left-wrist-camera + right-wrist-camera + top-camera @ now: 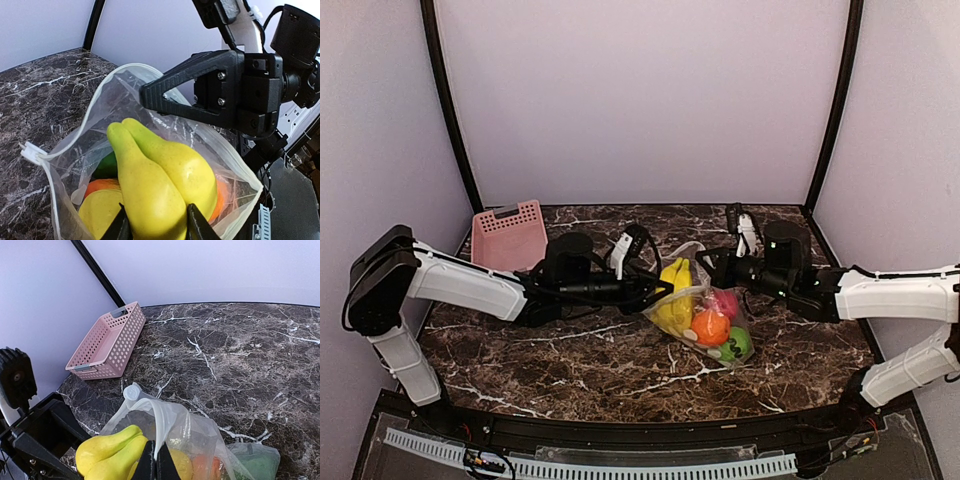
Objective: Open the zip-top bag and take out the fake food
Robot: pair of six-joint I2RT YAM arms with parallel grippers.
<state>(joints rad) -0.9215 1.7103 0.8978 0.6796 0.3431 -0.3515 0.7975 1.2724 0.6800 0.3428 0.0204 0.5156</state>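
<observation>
On the desk (570, 350) we find the bag (705, 310) at centre, mouth open, well apart from the basket (510, 235). The banana (160, 170) protrudes from the mouth, clamped between the left fingers (120, 227). The right fingers (149, 465) are closed, pinching the bag's rim.

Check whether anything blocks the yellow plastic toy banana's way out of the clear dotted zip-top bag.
Nothing visible does. The mouth of the clear dotted zip-top bag gapes open, the right gripper pinching its rim, and the left gripper clasps the yellow plastic toy banana at that opening.
</observation>
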